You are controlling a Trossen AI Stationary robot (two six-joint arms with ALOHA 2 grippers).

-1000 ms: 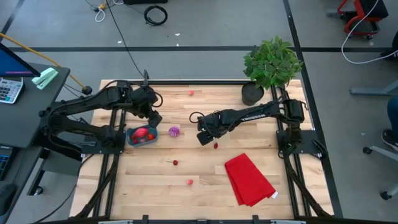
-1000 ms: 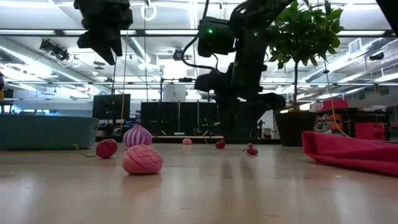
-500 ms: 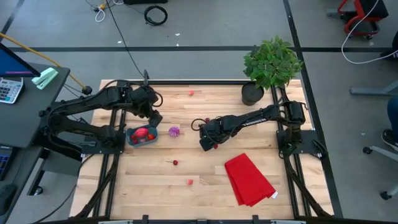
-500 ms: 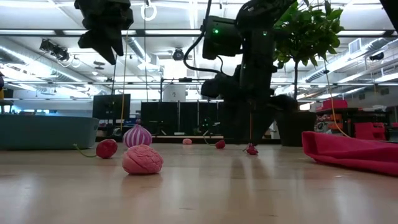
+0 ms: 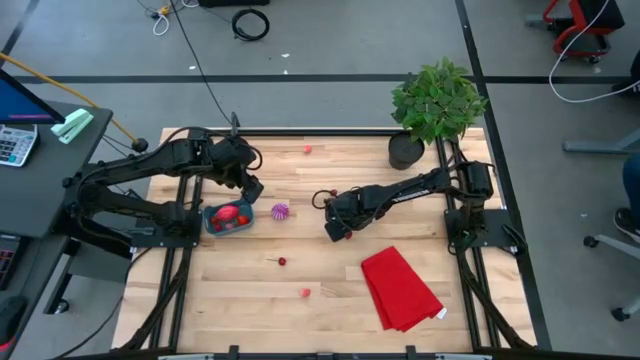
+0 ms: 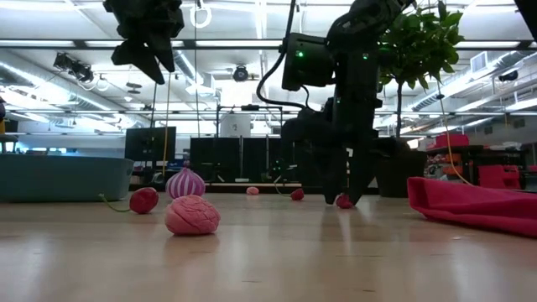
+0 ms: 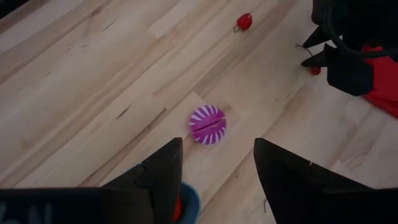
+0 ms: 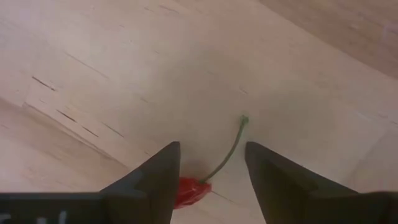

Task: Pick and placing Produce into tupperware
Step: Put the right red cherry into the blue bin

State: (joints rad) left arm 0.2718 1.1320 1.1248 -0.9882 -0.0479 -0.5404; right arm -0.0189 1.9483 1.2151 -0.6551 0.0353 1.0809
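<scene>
Left gripper (image 5: pixel 250 187) parked spread above small teal-blue plastic container (image 5: pixel 214 226) holding red produce. Purple-and-white round piece (image 5: pixel 279 210) just beside. Right gripper (image 6: pixel 339 197) down at tabletop, fingers apart, straddling small red stemmed cherry (image 8: pixel 188 190). Red folded cloth (image 5: pixel 400 287) farther right.

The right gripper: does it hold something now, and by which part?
Nothing yet. The right gripper is open and low over the table, a stemmed cherry between its fingers, not clamped.
</scene>
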